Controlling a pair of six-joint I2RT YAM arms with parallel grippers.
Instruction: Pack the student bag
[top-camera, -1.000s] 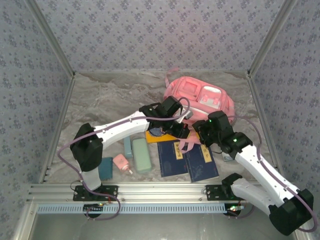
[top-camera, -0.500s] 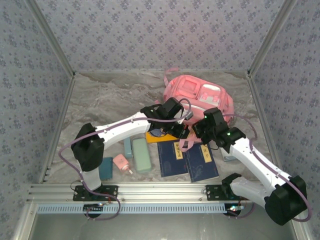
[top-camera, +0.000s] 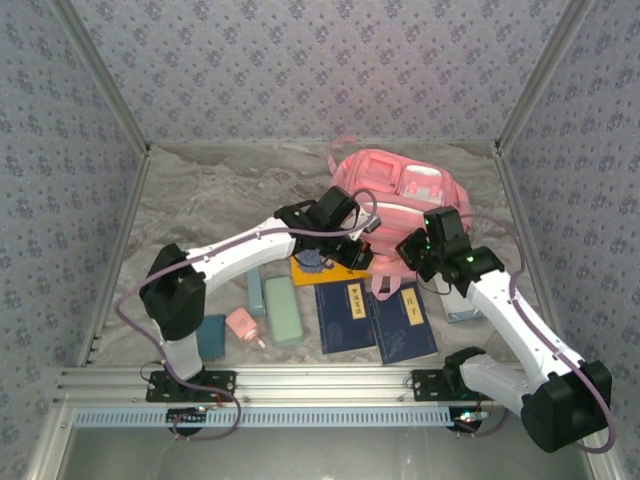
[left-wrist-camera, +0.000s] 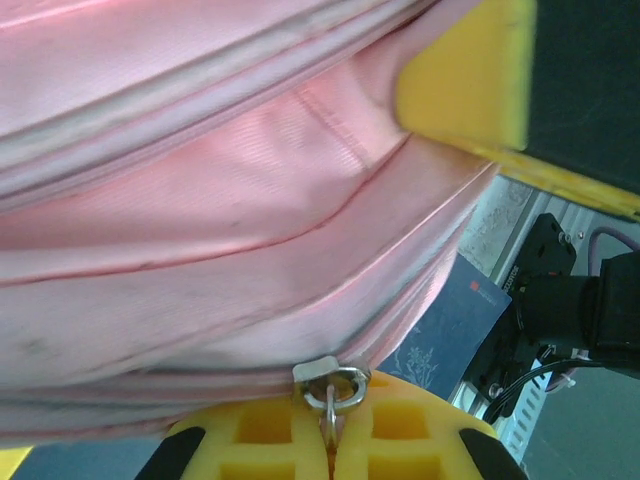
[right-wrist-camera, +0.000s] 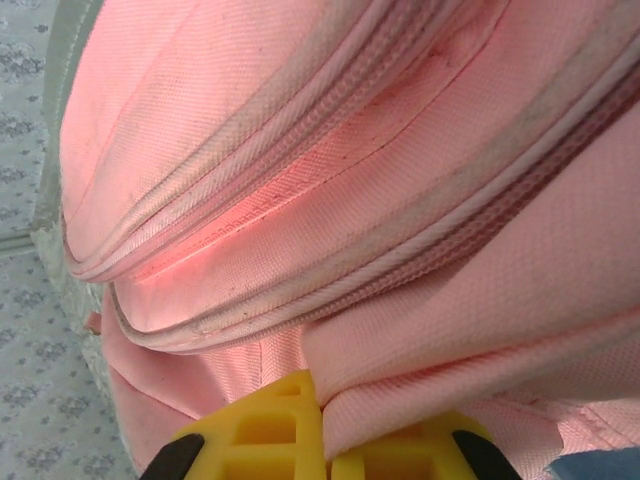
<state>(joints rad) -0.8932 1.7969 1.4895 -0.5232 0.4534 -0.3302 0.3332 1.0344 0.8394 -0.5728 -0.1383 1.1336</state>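
Observation:
The student bag (top-camera: 400, 192), soft and pink, lies at the back right of the table with its straps trailing toward the books. My left gripper (top-camera: 350, 252) is at the bag's near left edge. In the left wrist view its yellow fingers (left-wrist-camera: 270, 440) are shut on the bag's metal zipper pull (left-wrist-camera: 330, 384), below the pink fabric (left-wrist-camera: 220, 200). My right gripper (top-camera: 416, 252) is at the bag's near right edge. Its yellow fingers (right-wrist-camera: 265, 430) are shut on a fold of the bag's fabric (right-wrist-camera: 430, 370), under the zipper seams (right-wrist-camera: 330, 150).
Two dark blue books (top-camera: 345, 316) (top-camera: 406, 322) lie side by side in front of the bag. A yellow book with a dark blue pattern sits under my left arm. A green case (top-camera: 283, 308), a small teal item (top-camera: 256, 292), a pink item (top-camera: 243, 326) and a dark teal box (top-camera: 211, 336) lie at front left.
My right gripper has moved back and slightly right, in against the bag's near edge. My left gripper has shifted slightly back toward the bag.

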